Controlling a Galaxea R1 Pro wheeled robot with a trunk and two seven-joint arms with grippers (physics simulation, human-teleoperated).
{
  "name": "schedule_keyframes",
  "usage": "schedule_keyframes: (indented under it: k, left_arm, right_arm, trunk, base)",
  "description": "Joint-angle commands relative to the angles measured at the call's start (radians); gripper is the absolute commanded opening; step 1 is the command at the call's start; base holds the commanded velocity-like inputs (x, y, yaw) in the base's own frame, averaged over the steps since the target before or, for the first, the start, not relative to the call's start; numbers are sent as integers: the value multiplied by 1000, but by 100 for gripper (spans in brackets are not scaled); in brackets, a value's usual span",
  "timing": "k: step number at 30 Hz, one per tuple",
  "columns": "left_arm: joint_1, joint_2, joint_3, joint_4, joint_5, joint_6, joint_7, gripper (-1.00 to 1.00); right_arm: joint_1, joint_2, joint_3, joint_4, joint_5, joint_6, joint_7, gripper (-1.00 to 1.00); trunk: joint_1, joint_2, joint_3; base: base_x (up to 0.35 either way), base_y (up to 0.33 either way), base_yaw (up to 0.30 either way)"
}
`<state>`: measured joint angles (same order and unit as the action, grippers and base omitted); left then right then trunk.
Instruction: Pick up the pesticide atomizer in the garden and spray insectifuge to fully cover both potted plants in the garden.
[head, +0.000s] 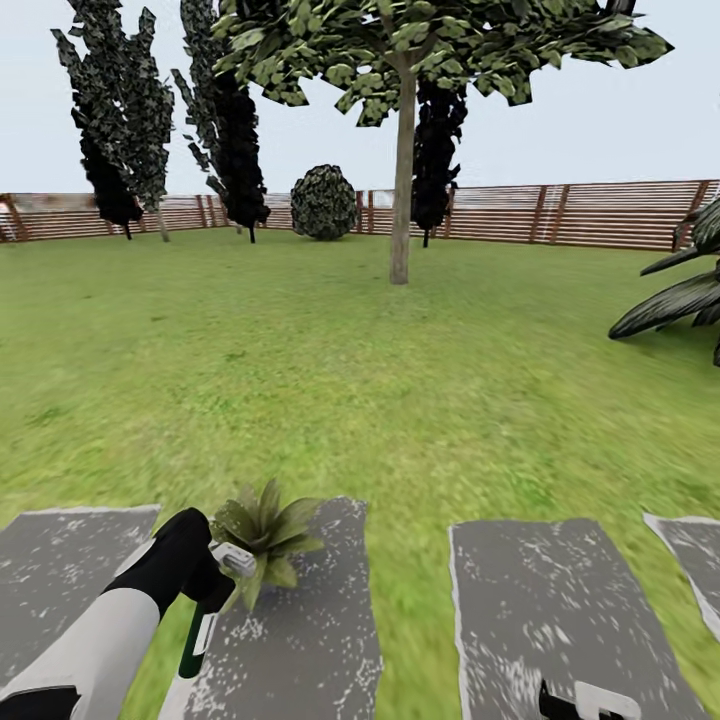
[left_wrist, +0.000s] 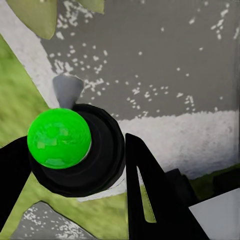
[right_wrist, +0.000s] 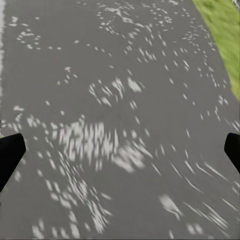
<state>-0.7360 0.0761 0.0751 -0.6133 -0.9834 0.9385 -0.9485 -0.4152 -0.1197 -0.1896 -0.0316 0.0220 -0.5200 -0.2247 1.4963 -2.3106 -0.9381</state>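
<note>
Now left gripper (head: 215, 580) clasping pesticide atomizer (head: 200, 625), beside potted plant (head: 265, 535)

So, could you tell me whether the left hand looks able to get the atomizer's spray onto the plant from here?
Probably yes: the left hand holds the atomizer right beside the plant, nothing between.

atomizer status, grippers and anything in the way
Left gripper shut on the pesticide atomizer, nozzle at the potted plant. Right gripper open, empty over a stepping stone. Nothing between nozzle and plant.
</note>
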Motion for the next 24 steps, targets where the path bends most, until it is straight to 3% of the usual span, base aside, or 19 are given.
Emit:
schedule_keyframes:
  k: [1,7,12,24]
  left_arm:
    - [2,-1,4,-1,-10,3,-10,-100]
    - [11,-8,2,0,-11,1,-10,-100]
    - [11,-11,2,0,-11,2,-9,-100]
    - [12,-9,9,9,-11,1,-9,-100]
  right_arm:
    - [0,0,-4,1,2,-3,-1,100]
    - [0,0,-4,0,2,-3,-1,100]
    - [0,0,-4,1,2,-3,-1,100]
    - [0,0,-4,1,2,-3,-1,100]
  trunk:
    - [0,0,-1]
    - [0,0,-1]
    - [0,0,-1]
    - [0,0,-1]
  base:
    - [229,-201,264]
    - [222,-200,81]
    - [31,-265,5]
    - [-182,-227,239]
